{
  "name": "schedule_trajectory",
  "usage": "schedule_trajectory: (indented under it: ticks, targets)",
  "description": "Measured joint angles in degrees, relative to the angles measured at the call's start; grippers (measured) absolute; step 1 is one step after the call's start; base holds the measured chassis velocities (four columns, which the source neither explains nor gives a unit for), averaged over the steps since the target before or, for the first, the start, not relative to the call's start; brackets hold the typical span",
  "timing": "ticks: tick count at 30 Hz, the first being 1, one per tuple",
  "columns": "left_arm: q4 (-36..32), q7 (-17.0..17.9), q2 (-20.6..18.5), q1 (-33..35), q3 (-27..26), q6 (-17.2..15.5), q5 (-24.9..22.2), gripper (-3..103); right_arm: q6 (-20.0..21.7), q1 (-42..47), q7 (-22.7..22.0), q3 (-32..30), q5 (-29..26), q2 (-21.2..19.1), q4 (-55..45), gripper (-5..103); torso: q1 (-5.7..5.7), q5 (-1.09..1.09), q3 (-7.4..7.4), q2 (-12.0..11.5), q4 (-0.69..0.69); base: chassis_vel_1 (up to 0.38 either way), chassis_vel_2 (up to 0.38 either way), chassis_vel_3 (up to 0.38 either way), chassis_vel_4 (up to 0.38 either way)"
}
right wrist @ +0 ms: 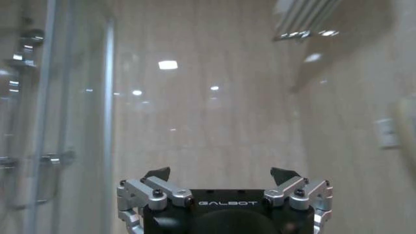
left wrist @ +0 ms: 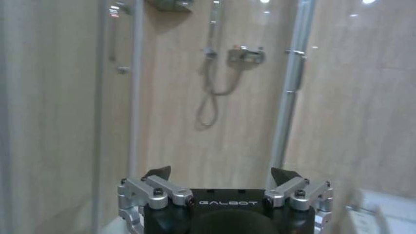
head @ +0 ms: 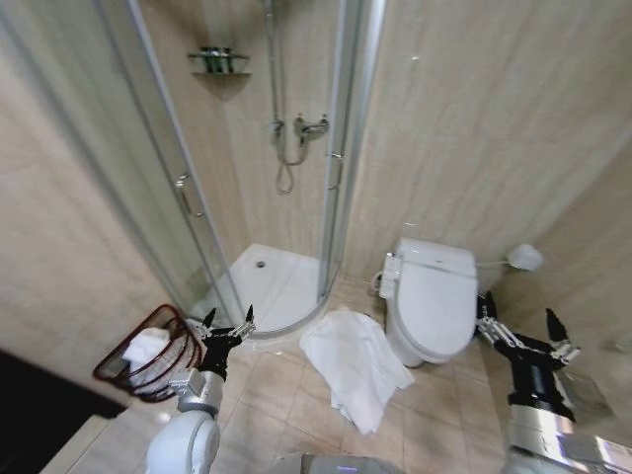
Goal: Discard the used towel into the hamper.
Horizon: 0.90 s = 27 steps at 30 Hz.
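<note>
**One towel on the floor, one hamper beside the shower, both grippers spread and empty**

In the head view, one white towel (head: pixel 354 367) lies crumpled on the tiled floor (head: pixel 286 400). Its upper edge is just beside the curved step of the shower tray (head: pixel 276 286), and its right side is close to the base of the toilet (head: pixel 432 299). Nothing holds it.

There is one hamper (head: pixel 150 352), a reddish-brown openwork basket. It stands on the floor at the left, near the glass shower door (head: pixel 173 178), and it is tilted toward the camera. Inside it there is one white bundle of cloth (head: pixel 148 346).

The left gripper (head: pixel 228 323) is raised just to the right of the hamper's rim, between the hamper and the towel. Its two fingers stand apart, and nothing is between them. In the left wrist view the left gripper (left wrist: pixel 221 175) points toward the shower wall with the mixer tap (left wrist: pixel 246 54) and the hanging hose (left wrist: pixel 209 97); the two black fingertips (left wrist: pixel 158 172) are clearly separated.

The right gripper (head: pixel 515 326) is raised at the right of the toilet, well apart from the towel. Its two fingers are also spread and hold nothing. In the right wrist view the right gripper (right wrist: pixel 221 174) faces a beige tiled wall (right wrist: pixel 215 112), with the same wide gap between the tips.

On the wall right of the toilet there is one white round object (head: pixel 523 258) on a thin arm; what it is I cannot tell.
</note>
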<state>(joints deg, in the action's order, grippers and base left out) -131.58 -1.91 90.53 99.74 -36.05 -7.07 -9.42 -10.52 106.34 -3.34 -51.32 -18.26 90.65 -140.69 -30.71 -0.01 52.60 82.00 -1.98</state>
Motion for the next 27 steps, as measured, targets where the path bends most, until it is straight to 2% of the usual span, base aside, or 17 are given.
schedule_trajectory:
  ticks: [12, 21, 27]
  targets:
    - [0.0, 0.0, 0.0, 0.0, 0.01, 0.0, 0.0, 100, -1.52, -0.25, 0.83, 2.65, 0.62, -0.32, 0.83, 100, 0.0, 0.01, 0.0, -0.02, 0.01, -0.107, -0.12, -0.111, -0.109]
    - [0.0, 0.0, 0.0, 0.0, 0.0, 0.0, 0.0, 100, -2.42, 1.06, 2.23, 2.14, 1.6, 0.59, 0.44, 100, 0.01, 0.01, -0.01, -0.04, -0.01, -0.012, -0.012, -0.007, -0.008]
    - [0.0, 0.0, 0.0, 0.0, 0.0, 0.0, 0.0, 100, -3.87, 2.13, 2.08, 1.71, 2.76, 1.46, -0.79, 100, 0.66, 0.01, -0.77, -1.45, -0.01, 0.0, 0.0, 0.0, 0.0]
